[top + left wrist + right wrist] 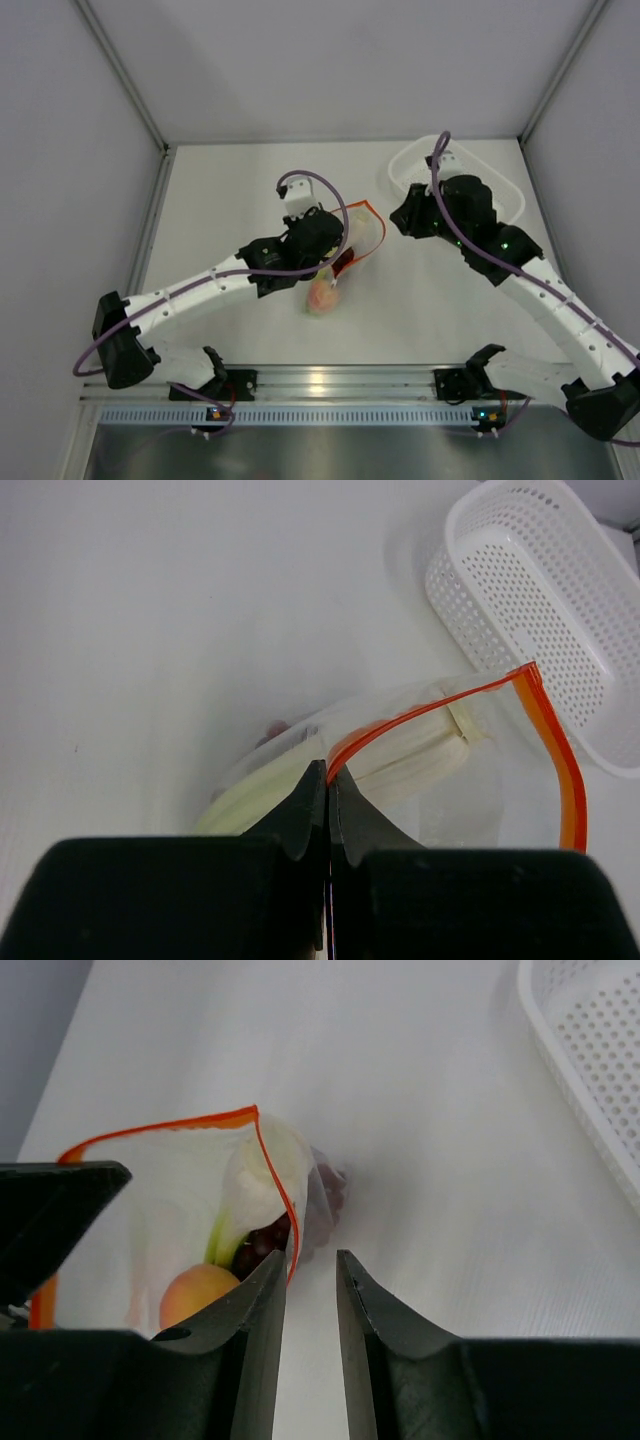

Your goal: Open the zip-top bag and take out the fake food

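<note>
The fake food [200,1295] is seen only dimly through the zip-top bag [160,1190] at mid-table, and the grapes are half hidden. The white table [230,200] is enclosed by grey walls [300,60]. The bag's orange strip is pinched by the left gripper [327,775]. The right gripper [311,1260] is held beside it, its jaws narrowly parted and nothing seen between them.

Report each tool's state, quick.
Left tool: closed, pinching the zip-top bag at its zipper edge.
Right tool: open, holding nothing.

Overhead view, close wrist views sharing bag [170,1175]
</note>
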You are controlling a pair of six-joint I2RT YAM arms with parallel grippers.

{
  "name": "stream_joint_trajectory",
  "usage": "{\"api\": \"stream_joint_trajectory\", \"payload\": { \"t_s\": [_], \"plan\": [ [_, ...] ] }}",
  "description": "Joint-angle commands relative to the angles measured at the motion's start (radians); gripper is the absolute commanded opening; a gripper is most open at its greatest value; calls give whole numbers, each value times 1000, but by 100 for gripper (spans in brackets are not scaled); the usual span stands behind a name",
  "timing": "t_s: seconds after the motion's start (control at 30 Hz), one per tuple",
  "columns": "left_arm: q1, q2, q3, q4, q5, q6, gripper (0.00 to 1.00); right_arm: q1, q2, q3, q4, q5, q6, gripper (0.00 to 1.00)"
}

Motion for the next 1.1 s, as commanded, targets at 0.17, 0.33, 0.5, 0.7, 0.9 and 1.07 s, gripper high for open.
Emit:
{"api": "stream_joint_trajectory", "payload": {
  "t_s": [0.17,0.33,0.5,0.7,0.9,1.07],
  "plan": [
    [-2,-48,5,21,-117,-206,0,71,25,127,20,-106,55,33],
    [-19,-47,9,19,-140,-251,0,200,94,171,78,20,103,34],
    [-53,-60,-14,19,-177,-309,0,246,197,181,113,122,161,38],
    [-61,-92,-55,19,-178,-332,0,240,215,104,220,267,221,44],
    [-61,-120,-95,19,-169,-372,0,237,312,145,219,277,258,55],
    [-61,-115,-106,19,-158,-375,0,248,367,148,219,328,270,59]
  ]
}}
